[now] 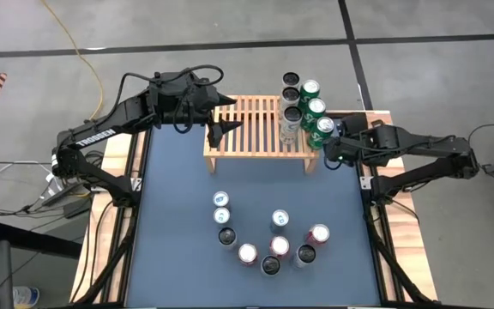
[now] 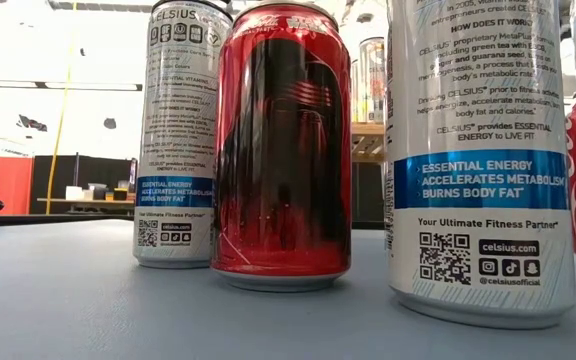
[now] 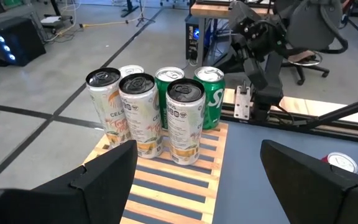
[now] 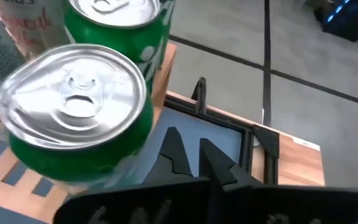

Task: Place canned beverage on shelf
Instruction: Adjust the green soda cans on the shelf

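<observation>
We log the shelf at the bench's far edge, six cans clustered at its right end. Left end effector above the shelf, wide, empty. Right end effector beside the shelf's right end, closed, empty. Loose cans stand nearer us.

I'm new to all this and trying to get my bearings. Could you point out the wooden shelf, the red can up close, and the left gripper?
shelf (image 1: 245,129): high view, bare slats of its top.
red can (image 2: 283,150): low view, middle of its side.
left gripper (image 1: 227,116): high view, between its open fingertips, over the shelf.
</observation>
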You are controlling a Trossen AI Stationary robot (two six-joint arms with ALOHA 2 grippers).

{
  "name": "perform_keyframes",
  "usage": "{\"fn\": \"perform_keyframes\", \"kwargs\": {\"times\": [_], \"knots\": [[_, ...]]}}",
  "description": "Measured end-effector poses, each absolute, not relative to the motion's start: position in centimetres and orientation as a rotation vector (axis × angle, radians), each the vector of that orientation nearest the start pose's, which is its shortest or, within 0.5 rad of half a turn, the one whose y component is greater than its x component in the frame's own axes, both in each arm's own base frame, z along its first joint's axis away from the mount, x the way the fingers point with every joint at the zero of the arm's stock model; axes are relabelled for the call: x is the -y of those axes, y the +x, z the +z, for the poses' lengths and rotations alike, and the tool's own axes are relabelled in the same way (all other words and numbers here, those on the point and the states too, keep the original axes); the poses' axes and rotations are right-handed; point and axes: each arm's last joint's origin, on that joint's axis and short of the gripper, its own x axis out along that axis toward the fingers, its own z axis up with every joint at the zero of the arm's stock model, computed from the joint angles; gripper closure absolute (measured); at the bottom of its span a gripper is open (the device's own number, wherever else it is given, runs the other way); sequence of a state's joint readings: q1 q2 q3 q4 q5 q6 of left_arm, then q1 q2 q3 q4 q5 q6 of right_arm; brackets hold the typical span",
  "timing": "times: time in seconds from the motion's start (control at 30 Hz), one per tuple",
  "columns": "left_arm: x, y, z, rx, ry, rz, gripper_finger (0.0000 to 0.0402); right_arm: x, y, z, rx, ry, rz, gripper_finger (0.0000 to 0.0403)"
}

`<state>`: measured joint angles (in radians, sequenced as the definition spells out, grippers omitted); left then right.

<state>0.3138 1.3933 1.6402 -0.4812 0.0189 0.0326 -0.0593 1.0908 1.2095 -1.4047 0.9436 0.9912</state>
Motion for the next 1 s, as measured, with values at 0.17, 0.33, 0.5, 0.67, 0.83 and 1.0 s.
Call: {"fn": "perform_keyframes", "kwargs": {"times": [0.17, 0.33, 0.5, 0.67, 0.83, 1.0], "knots": [[-8.9, 27.6, 45.9, -0.237, -0.007, 0.290, 0.0075, 3.5, 16.3, 34.2, -0.661, 0.229, -1.306, 0.0403], [-8.9, 27.6, 45.9, -0.237, -0.007, 0.289, 0.0075, 3.8, 17.1, 33.9, -0.704, 0.220, -1.275, 0.0403], [-8.9, 27.6, 45.9, -0.240, -0.007, 0.289, 0.0075, 4.1, 17.8, 33.7, -0.727, 0.198, -1.249, 0.0403], [-8.9, 27.6, 45.9, -0.240, -0.007, 0.289, 0.0075, 4.1, 17.9, 33.7, -0.728, 0.196, -1.247, 0.0403], [-8.9, 27.6, 45.9, -0.237, -0.006, 0.288, 0.0074, 4.6, 17.9, 34.0, -0.713, 0.197, -1.246, 0.0403], [-8.9, 27.6, 45.9, -0.236, -0.006, 0.289, 0.0074, 5.1, 18.5, 34.1, -0.723, 0.191, -1.190, 0.0403]]}}
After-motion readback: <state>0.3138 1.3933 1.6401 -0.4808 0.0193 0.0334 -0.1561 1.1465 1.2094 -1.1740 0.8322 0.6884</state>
